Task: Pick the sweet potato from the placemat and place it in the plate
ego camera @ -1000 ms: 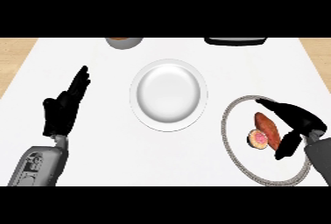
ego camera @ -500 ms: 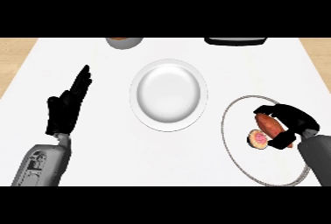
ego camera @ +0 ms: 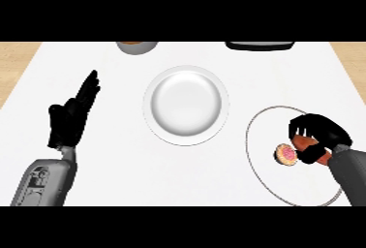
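Two hands are in my head view. The right hand (ego camera: 318,137) sits at the right side, over the round white placemat (ego camera: 261,160), with its fingers curled round the sweet potato (ego camera: 297,147). I see the sweet potato's orange skin between the fingers and a separate round piece with a pink cut face just left of the hand. From this steep view I cannot tell whether the sweet potato is touching the placemat or is just above it.

The left hand (ego camera: 71,114) is at the left side, fingers straight and pointing toward the far edge, holding nothing and resting well apart from everything else.

The plate (ego camera: 187,104) lies at the centre of the white counter (ego camera: 107,160), white and unoccupied. Its right rim is near the placemat's left edge, with a narrow strip of bare counter between them. The sweet potato is to the right of the plate and nearer to me than the plate's centre.

Open room: I see bare counter between the left hand and the plate's left rim, and a wide bare band along the near side below the plate. The placemat's near right edge is covered by the right forearm.

At the far edge, a bowl (ego camera: 136,46) shows partly, left of the plate's centre line, and a dark object (ego camera: 261,45) shows partly at the far right. Both are cut off by the view's top limit and stand well apart from the plate.
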Available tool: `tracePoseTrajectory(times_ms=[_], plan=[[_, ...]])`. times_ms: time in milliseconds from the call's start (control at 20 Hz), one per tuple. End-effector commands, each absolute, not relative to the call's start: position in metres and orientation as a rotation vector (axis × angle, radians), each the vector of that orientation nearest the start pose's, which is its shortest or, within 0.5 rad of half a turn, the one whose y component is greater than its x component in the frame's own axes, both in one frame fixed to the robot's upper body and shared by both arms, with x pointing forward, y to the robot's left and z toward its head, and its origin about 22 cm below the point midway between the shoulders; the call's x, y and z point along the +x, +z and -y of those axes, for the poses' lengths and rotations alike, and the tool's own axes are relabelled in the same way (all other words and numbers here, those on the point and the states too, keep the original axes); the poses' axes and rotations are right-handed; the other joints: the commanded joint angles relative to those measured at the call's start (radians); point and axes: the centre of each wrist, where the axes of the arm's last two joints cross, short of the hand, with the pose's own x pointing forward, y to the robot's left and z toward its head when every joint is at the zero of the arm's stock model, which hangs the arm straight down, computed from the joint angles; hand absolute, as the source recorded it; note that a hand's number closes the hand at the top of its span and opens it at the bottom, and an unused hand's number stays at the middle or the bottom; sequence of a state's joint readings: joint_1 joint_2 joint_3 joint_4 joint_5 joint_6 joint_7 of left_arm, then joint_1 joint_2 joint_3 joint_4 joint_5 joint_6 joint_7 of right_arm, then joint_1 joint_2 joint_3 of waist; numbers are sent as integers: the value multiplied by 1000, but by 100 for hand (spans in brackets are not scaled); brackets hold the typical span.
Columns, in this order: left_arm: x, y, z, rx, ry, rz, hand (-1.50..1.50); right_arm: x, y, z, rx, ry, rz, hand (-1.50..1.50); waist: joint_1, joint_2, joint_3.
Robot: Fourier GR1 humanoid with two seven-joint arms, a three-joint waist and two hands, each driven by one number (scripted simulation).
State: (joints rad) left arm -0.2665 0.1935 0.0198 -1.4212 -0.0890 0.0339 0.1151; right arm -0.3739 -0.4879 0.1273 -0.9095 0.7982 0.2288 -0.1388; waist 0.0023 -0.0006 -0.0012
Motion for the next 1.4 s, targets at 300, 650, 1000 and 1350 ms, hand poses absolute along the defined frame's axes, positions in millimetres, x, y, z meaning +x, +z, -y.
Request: tracePoseTrajectory(times_ms=[300,650,1000,1350], plan=[[288,27,-276,262,-176,1513,0,272,-31,300,-997,756,821,150,-66,-27,-5],[287,26,-270,272,-188,1524,0,250,39,234,-1267,557,1243,150,-57,-21,-3],[310,52,-255,232,-214,1549,0,215,111,172,-1244,570,1537,150,-20,-5,0],[300,40,-239,199,-214,1556,0,251,129,104,-1083,589,1517,150,5,1,1]])
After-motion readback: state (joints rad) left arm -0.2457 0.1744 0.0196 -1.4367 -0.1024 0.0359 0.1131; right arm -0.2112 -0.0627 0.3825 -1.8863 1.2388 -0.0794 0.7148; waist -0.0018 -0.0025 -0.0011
